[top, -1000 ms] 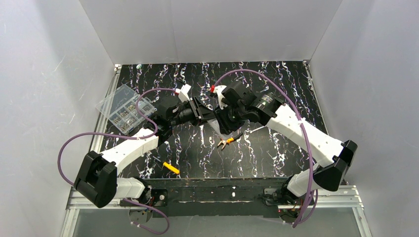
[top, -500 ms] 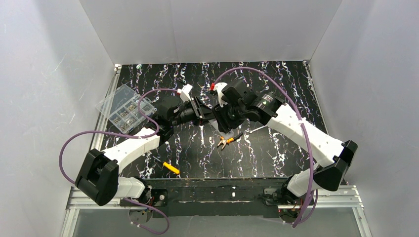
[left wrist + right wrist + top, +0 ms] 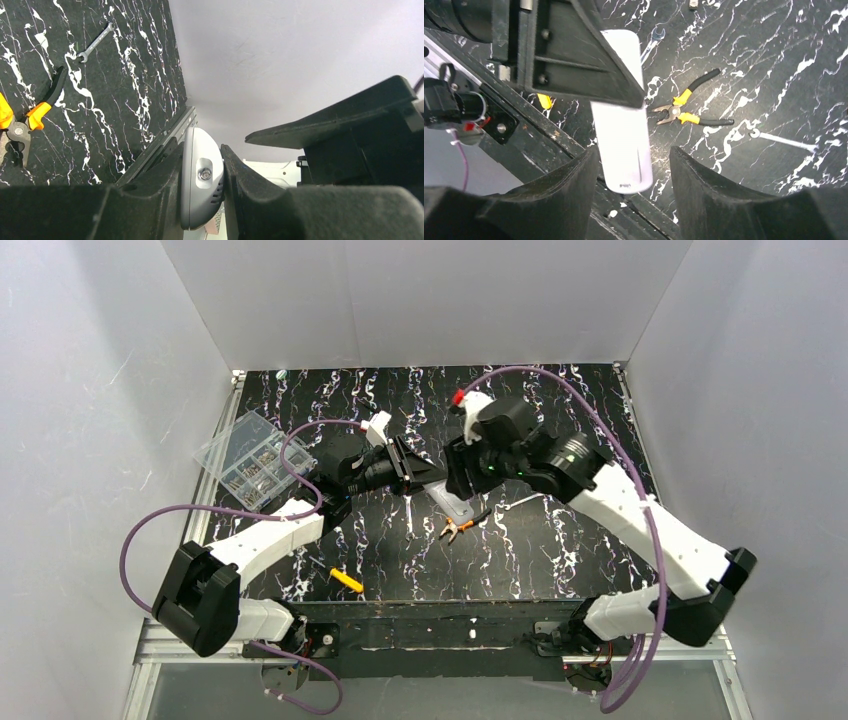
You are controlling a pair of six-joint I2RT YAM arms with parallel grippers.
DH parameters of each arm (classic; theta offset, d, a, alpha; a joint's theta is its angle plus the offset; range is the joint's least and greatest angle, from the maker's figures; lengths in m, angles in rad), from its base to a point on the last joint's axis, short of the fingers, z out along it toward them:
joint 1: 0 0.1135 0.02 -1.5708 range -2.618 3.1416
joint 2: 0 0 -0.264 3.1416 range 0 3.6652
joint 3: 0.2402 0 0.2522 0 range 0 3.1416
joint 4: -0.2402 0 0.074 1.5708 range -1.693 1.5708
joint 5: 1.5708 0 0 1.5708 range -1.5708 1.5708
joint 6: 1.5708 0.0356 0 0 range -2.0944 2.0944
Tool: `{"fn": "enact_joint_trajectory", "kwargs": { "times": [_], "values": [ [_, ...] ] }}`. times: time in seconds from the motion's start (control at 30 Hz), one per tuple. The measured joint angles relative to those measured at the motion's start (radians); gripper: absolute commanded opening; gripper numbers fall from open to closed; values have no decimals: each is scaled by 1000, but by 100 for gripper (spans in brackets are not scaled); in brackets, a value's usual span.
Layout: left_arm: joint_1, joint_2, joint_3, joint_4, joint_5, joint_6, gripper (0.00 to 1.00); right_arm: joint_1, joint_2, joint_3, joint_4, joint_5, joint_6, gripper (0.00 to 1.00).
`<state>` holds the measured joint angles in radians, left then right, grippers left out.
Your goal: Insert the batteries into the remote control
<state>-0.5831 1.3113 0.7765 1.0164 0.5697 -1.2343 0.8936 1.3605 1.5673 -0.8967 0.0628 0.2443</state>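
Note:
The remote control [image 3: 621,135], a white oblong handset, hangs in the air above the table, and my left gripper [image 3: 202,187] is shut on its edges. In the top view the remote control [image 3: 450,503] shows pale under both wrists, with my left gripper [image 3: 422,476] just to its left. My right gripper [image 3: 634,187] is open. Its fingers [image 3: 561,200] stand clear of the remote, touching nothing. From above, my right gripper [image 3: 458,478] faces the left one. The batteries are not in view.
Yellow-handled pliers [image 3: 458,527] lie on the black marbled table below the remote, with a small wrench [image 3: 515,502] to their right. A clear parts box [image 3: 250,460] sits at the left edge. A yellow-handled tool [image 3: 347,580] lies near the front.
My right gripper has opened wider and its arm has drawn back to the right, away from the remote. The left gripper keeps its hold and has barely moved.

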Motion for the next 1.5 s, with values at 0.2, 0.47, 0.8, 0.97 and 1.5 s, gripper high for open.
{"fn": "enact_joint_trajectory", "kwargs": {
  "times": [0.2,0.47,0.8,0.97,1.5],
  "values": [
    [0,0,0,0,12,0,0,-96,-175,-183,111,-55,148,67],
    [0,0,0,0,22,-3,0,-208,-309,-425,277,-227,347,67],
    [0,0,0,1,26,-8,0,-253,-341,-533,356,-354,441,66],
    [0,0,0,3,26,-8,0,-253,-343,-533,362,-382,441,61],
    [0,0,0,19,25,-26,0,-256,-322,-537,363,-397,434,46]
  ]
}}
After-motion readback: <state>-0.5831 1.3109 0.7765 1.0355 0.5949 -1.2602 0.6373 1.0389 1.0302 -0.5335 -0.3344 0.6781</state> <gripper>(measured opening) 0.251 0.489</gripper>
